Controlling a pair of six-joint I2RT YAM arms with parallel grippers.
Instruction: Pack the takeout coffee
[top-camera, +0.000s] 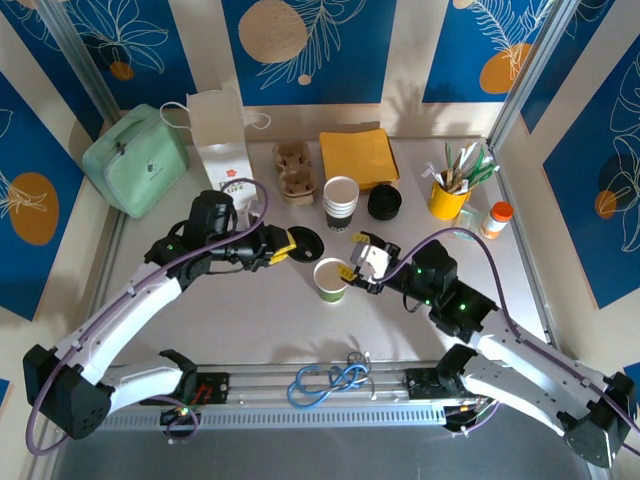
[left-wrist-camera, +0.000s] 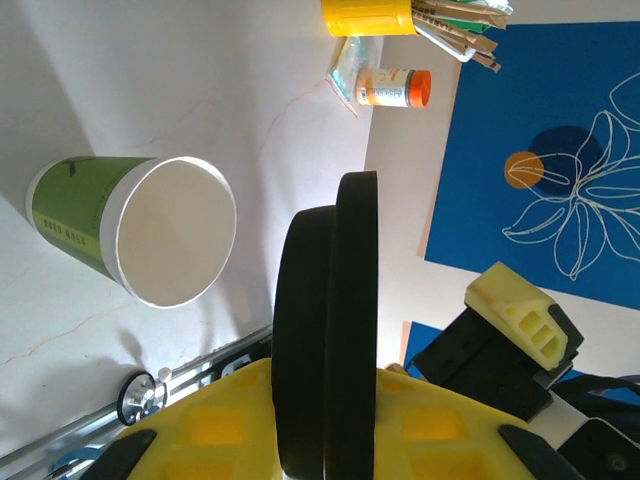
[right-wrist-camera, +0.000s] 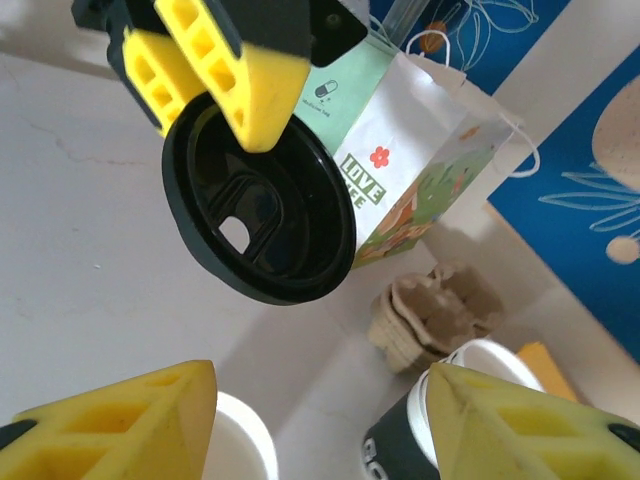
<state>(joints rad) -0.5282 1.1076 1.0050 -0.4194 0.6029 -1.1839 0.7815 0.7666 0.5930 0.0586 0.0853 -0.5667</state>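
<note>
The white paper bag (top-camera: 220, 135) stands upright at the back of the table (top-camera: 250, 320), at 10 o'clock from the middle. I think it waits there so the coffee can go in at the end. The green cup (top-camera: 330, 280) stands upright in the middle with no top on, ready for a lid. The left gripper (top-camera: 285, 247) has its jaws pinched tight on the edge of the black lid (top-camera: 306, 243) and holds it up off the table, likely to bring it over the cup. The cup is near the lid, at 5 o'clock from it, but not under it yet. The right gripper (top-camera: 355, 257) has its jaws wide apart and holds nothing. The cup sits just beside it at 8 o'clock, maybe so this gripper can steady it.
</note>
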